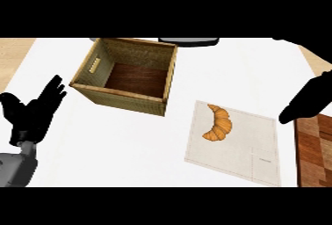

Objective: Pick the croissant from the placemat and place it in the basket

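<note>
Left hand [29,115]: the black fingers [52,90] are straight and spread, pointing up and away, and hold nothing. This hand rests at the left edge of the view, above its grey forearm [16,167], over the white worktop [117,145].

Right hand [310,103]: it shows as a dark shape at the right edge of the view, above the worktop near the placemat's far right corner. Whether its fingers are open or curled cannot be told. Nothing is seen in it.

The golden-brown curved croissant [218,123] lies on the pale square cloth placemat [233,154], in the mat's far left part, apart from both hands.

The square woven straw basket with a dark wooden floor [126,74] stands open-topped beyond and to the left of the placemat, its near right corner close to the mat's far left corner. Bare worktop lies between the basket and the left hand, and in front of the basket.

A brown wooden board [315,149] lies along the right edge, just beside the placemat. A dark grey object [189,41] sits at the far edge behind the basket.
</note>
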### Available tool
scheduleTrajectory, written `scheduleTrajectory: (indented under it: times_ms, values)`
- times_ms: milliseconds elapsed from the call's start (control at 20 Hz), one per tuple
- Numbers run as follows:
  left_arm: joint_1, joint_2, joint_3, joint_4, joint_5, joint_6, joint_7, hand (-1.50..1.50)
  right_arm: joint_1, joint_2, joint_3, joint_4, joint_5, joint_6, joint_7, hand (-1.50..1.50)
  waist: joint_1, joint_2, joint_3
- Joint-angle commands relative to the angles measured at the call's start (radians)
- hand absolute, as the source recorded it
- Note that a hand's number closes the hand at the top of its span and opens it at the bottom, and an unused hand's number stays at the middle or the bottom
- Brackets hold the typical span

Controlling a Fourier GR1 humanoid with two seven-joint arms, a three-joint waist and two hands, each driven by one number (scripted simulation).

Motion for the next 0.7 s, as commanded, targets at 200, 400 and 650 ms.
scheduleTrajectory:
  times_ms: [200, 400, 650]
  values:
    - [0.013, 0.009, 0.035, -0.062, 0.007, -0.037, 0.058, 0.00, 0.313, -0.019, -0.170, -0.165, 0.033, -0.032, -0.205, -1.50, 0.006, 0.003, 0.002]
    - [-0.002, -0.034, 0.044, 0.002, -0.038, -0.033, -0.001, 0.00, 0.494, 0.057, -0.099, -0.236, 0.207, -0.092, -0.351, -1.50, 0.004, 0.006, 0.001]
    - [-0.018, -0.046, 0.055, 0.015, -0.056, -0.056, 0.010, 0.00, 0.527, 0.156, -0.018, -0.100, 0.426, -0.257, -0.552, -1.50, 0.016, 0.007, 0.001]
